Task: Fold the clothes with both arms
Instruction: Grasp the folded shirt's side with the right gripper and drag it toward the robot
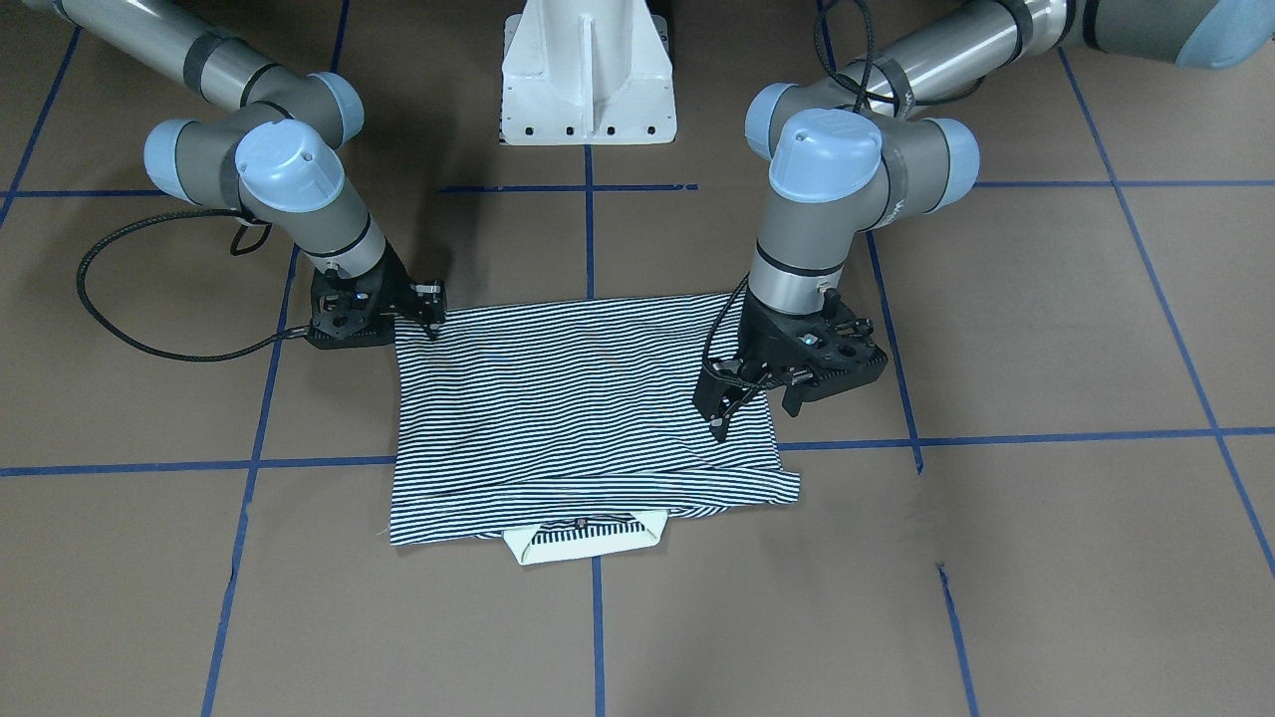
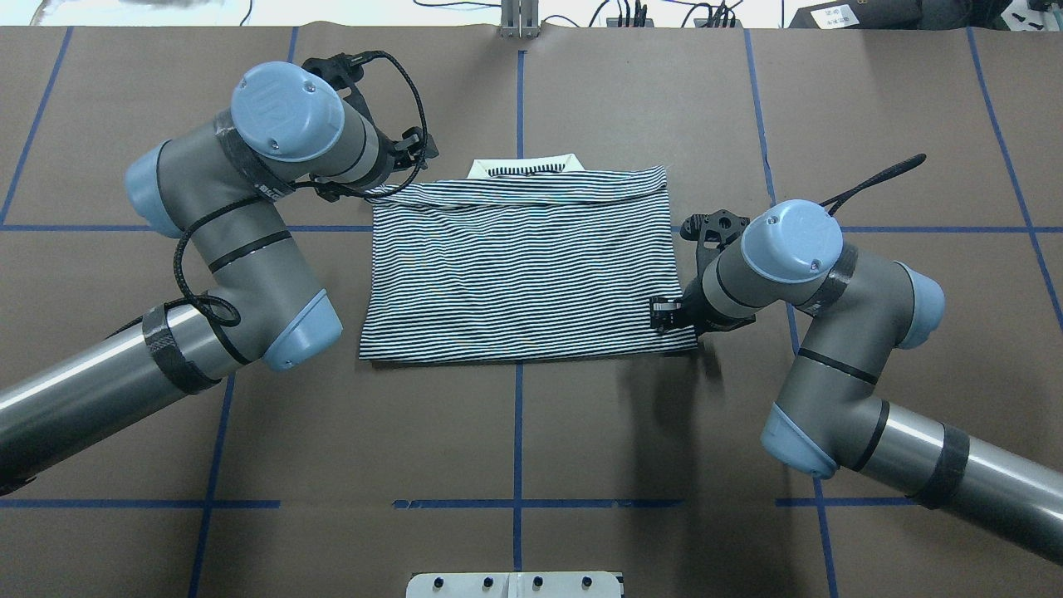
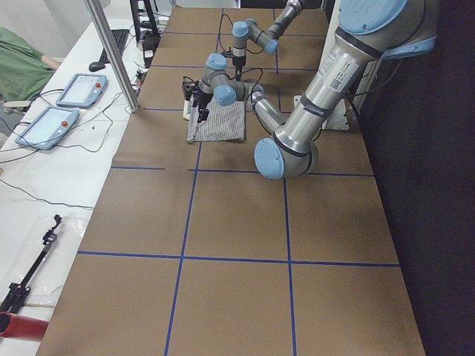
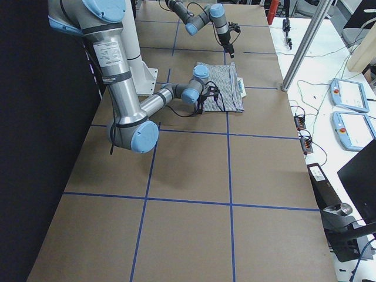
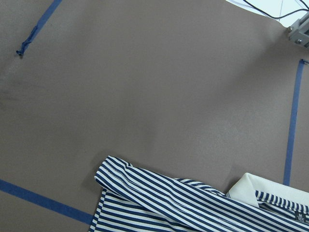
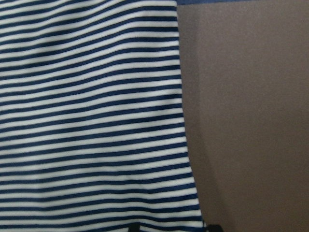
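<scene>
- Left gripper (image 1: pixel 754 413) hung with its jaws apart over the far corner of the striped polo shirt (image 1: pixel 568 398), at the collar (image 1: pixel 588 554) edge.
- Right gripper (image 1: pixel 432 317) sat low at the opposite near corner, jaws slightly apart.
- Shirt lay folded flat on the brown table (image 1: pixel 996 597).

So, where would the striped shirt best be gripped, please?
Likely a corner, from above and outside: the shirt lies flat, so only edges offer a lip. The left end effector is over the corner beside the collar, the right end effector diagonally opposite.

even overhead light, soft shadows, sharp focus
</scene>
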